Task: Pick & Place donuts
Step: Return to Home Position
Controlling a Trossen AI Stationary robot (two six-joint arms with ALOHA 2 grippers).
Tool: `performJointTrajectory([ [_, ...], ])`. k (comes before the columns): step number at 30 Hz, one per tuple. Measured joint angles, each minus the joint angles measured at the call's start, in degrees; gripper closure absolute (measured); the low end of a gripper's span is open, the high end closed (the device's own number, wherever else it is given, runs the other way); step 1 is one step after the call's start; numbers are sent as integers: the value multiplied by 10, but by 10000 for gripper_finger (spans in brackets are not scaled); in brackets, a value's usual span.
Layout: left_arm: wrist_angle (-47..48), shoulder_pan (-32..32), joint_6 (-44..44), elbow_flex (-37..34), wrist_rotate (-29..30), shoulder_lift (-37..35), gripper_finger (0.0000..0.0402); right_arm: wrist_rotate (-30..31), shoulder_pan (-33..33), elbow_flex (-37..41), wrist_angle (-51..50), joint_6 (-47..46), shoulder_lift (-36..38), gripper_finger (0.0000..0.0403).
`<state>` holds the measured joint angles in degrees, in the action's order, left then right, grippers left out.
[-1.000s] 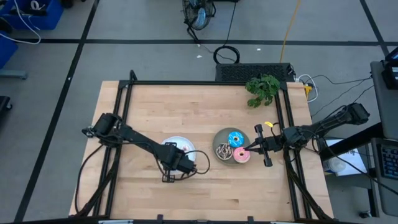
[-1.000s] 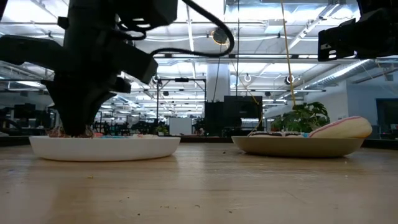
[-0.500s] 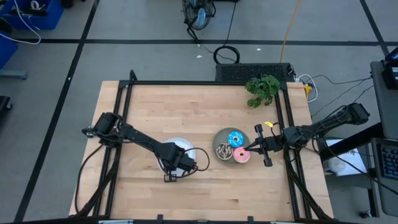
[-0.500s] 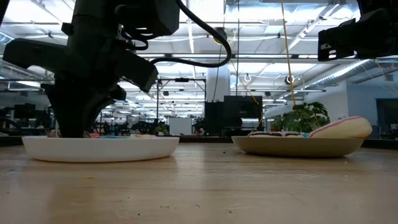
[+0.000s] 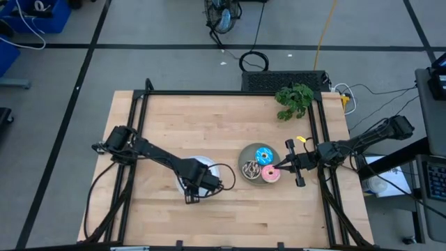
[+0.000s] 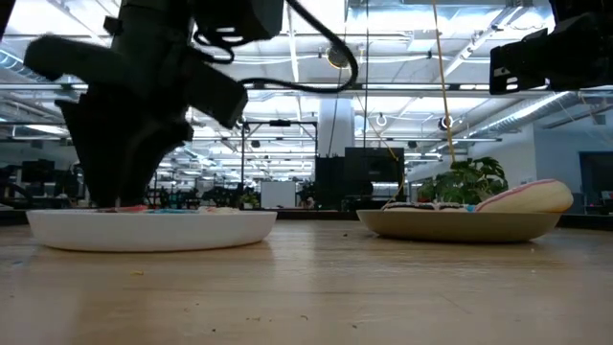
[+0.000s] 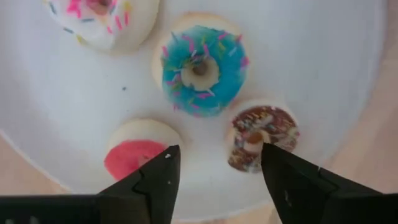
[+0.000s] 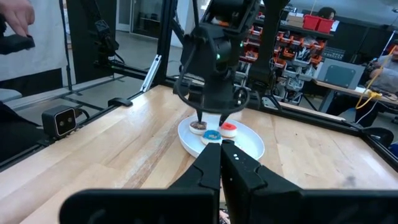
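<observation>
Four tiny donuts lie on the round white plate point(image 7: 323, 74): white point(image 7: 102, 18), blue point(image 7: 200, 68), brown point(image 7: 258, 134) and red point(image 7: 140, 155). My left gripper point(image 7: 217, 171) hangs open just over the plate's near part. One of its fingers is beside the red donut and the other beside the brown one, with bare plate between them. The grey-green plate point(image 5: 244, 162) holds the blue, brown drizzled point(image 5: 249, 169) and pink point(image 5: 270, 174) donuts. The pink one point(image 6: 527, 196) leans on the rim. My right gripper point(image 5: 280, 167) is shut above that plate's right edge.
A green plant point(image 5: 294, 99) stands at the table's far right. A black frame point(image 5: 209, 93) runs around the tabletop. Bare wood lies in front of both plates and across the table's far left part. A person's hand point(image 8: 15, 18) shows in the room beyond.
My left gripper has opened over the white plate, staying low above it.
</observation>
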<state>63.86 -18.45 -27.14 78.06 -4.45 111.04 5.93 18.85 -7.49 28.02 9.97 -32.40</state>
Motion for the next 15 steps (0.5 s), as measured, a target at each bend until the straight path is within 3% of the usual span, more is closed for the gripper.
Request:
performJointTrajectory([
  [5,78,-2,11,58,2,0,185,0,0,0,0,1,0,403],
  [10,141,-25,46,144,3,-6,244,0,0,0,0,1,0,403],
  [13,151,-51,63,195,44,-33,295,0,0,0,0,1,0,403],
  [15,164,-72,66,229,118,-57,331,0,0,0,0,1,0,403],
])
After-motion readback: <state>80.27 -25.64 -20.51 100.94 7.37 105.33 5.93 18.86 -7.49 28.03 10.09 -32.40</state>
